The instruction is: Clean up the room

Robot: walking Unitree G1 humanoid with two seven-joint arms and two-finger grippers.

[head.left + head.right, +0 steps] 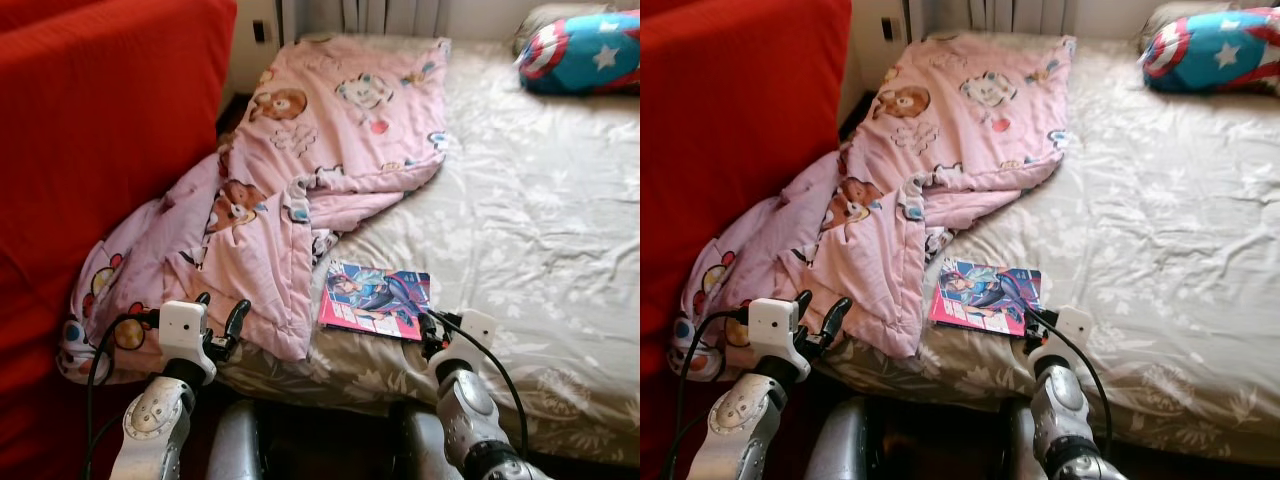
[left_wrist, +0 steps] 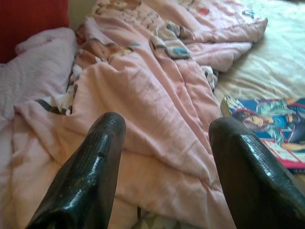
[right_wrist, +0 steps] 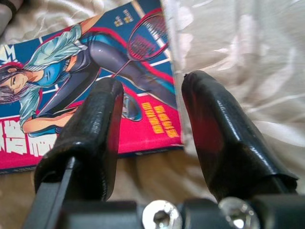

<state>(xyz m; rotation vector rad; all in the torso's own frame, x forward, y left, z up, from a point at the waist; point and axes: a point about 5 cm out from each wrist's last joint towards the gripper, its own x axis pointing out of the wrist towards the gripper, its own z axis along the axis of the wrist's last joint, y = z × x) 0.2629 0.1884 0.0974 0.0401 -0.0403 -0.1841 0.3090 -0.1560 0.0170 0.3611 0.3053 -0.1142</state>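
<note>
A colourful comic book (image 1: 375,298) lies flat on the bed near its front edge, beside a crumpled pink cartoon blanket (image 1: 290,170) that spills off the bed's left side. My right gripper (image 1: 430,335) hovers open just in front of the comic's right corner; in the right wrist view the comic (image 3: 86,95) lies just beyond and between the fingertips (image 3: 102,100). My left gripper (image 1: 222,312) is open and points at the blanket's front fold (image 2: 157,105), holding nothing.
The bed's floral beige sheet (image 1: 530,220) stretches to the right. A blue, red and white star pillow (image 1: 585,52) rests at the far right corner. A tall red upholstered surface (image 1: 90,150) stands close on the left, against the blanket.
</note>
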